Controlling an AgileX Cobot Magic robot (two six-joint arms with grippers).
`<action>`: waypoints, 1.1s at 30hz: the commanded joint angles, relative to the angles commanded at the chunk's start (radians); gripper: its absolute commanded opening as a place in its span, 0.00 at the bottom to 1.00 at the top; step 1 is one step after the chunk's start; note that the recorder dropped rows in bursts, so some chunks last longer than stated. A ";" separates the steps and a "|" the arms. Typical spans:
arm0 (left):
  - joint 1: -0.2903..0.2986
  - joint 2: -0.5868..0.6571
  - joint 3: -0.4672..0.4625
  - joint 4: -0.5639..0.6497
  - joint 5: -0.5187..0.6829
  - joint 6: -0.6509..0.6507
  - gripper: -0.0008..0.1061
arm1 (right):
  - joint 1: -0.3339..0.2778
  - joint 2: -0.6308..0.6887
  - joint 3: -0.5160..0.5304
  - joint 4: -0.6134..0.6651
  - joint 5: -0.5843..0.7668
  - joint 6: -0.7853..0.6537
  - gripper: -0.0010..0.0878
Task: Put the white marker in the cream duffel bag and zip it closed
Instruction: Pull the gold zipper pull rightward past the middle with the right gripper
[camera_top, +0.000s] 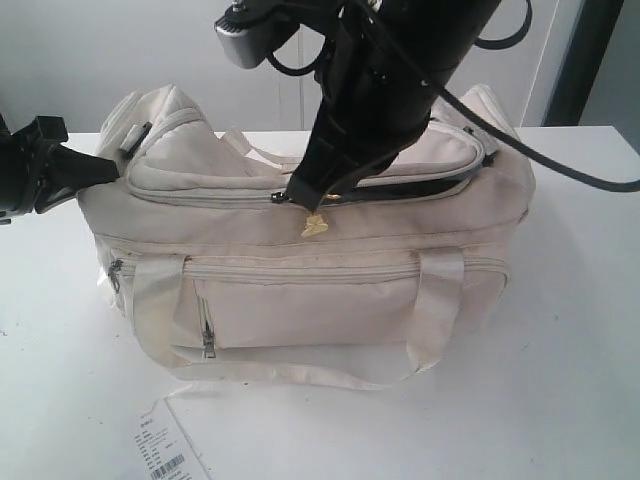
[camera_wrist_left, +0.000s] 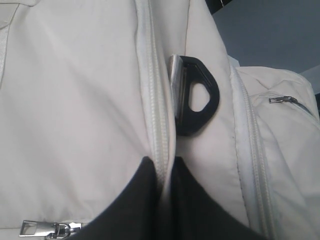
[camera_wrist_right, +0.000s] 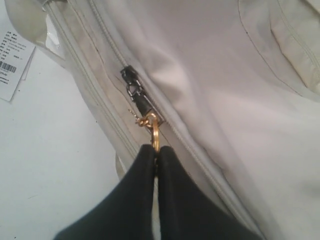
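The cream duffel bag (camera_top: 330, 290) stands on the white table. My right gripper (camera_top: 298, 192) reaches down from above to the top zipper. In the right wrist view this gripper (camera_wrist_right: 156, 149) is shut on the gold ring charm (camera_wrist_right: 155, 134) that hangs from the zipper slider (camera_wrist_right: 132, 84). A dark gap (camera_top: 420, 185) in the top zipper runs to the right of the slider. My left gripper (camera_top: 110, 172) is at the bag's left end. In the left wrist view it (camera_wrist_left: 164, 161) is shut on a fold of bag fabric along a zipper seam. The white marker is out of view.
A white barcoded paper tag (camera_top: 165, 450) lies on the table in front of the bag. A black plastic loop (camera_wrist_left: 199, 95) sits on the bag near my left gripper. One loop handle hangs down the bag's front. A black cable (camera_top: 590, 180) trails to the right.
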 joint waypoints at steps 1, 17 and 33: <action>0.000 0.000 0.000 0.000 0.000 0.000 0.01 | 0.000 -0.005 0.012 0.000 0.000 0.000 0.01; 0.000 0.000 0.000 0.000 -0.004 0.002 0.01 | -0.040 -0.059 0.064 -0.051 0.000 0.000 0.01; 0.000 0.000 0.000 0.003 -0.004 0.010 0.01 | -0.058 -0.070 0.064 -0.051 0.000 0.000 0.01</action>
